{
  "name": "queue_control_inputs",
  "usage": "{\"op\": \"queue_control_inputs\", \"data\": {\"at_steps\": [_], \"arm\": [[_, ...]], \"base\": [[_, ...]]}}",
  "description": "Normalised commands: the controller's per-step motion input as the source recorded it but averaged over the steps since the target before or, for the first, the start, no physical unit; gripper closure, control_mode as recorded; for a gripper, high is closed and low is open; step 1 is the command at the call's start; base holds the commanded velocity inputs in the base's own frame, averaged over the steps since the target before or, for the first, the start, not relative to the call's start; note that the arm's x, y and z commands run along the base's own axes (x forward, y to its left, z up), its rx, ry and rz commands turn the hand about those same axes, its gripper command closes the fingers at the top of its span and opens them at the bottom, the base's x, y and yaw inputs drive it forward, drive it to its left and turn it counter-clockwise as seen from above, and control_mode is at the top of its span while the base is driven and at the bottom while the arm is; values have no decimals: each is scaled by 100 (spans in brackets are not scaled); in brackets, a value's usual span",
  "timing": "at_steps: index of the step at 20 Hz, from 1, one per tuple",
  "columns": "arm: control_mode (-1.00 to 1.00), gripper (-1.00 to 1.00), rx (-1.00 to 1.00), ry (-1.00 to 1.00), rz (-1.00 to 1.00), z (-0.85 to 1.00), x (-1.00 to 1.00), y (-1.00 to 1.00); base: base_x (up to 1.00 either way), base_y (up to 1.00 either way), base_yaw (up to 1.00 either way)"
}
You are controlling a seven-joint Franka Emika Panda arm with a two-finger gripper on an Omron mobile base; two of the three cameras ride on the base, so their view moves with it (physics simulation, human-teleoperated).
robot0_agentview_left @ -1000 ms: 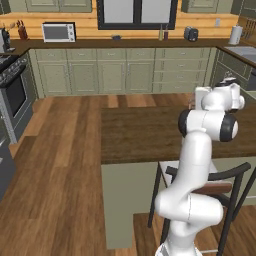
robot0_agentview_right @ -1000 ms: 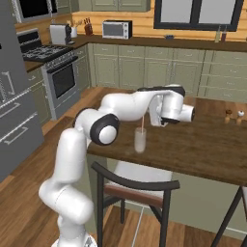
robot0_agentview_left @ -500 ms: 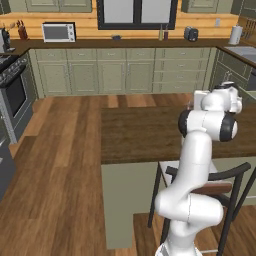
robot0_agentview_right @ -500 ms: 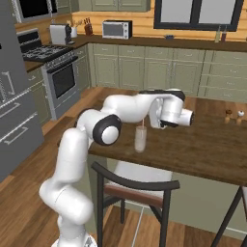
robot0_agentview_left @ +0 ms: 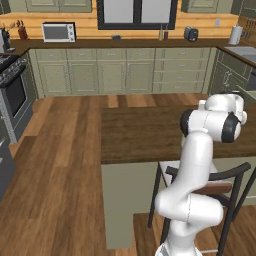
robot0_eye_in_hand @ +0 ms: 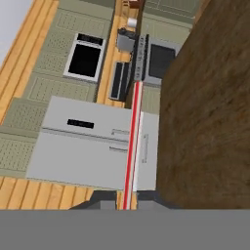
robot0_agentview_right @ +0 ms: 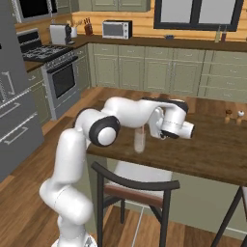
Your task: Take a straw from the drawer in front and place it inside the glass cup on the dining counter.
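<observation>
Over tabletop [robot0_agentview_right: 212, 149]: hand [robot0_eye_in_hand: 128, 201] pinching straw [robot0_eye_in_hand: 132, 146], swung level beside cup [robot0_agentview_right: 140, 140] versus earlier, needs uprighting before insertion.

Over the last second I have turned my wrist, so my hand [robot0_agentview_right: 176, 126] now lies nearly level beside the glass cup [robot0_agentview_right: 140, 141] instead of angled above it. My gripper [robot0_eye_in_hand: 128, 199] stays clamped on the straw [robot0_eye_in_hand: 132, 141] while turning.
</observation>
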Motion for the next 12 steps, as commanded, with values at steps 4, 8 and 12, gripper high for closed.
{"op": "queue_control_inputs", "data": {"at_steps": [4,8,12], "arm": [[-100,-100,0,-5,0,-25,-2,0],[-100,-100,-1,-4,0,-11,0,0],[-100,-100,-6,-4,0,0,0,0]], "base": [[0,0,0],[0,0,0],[0,0,0]]}}
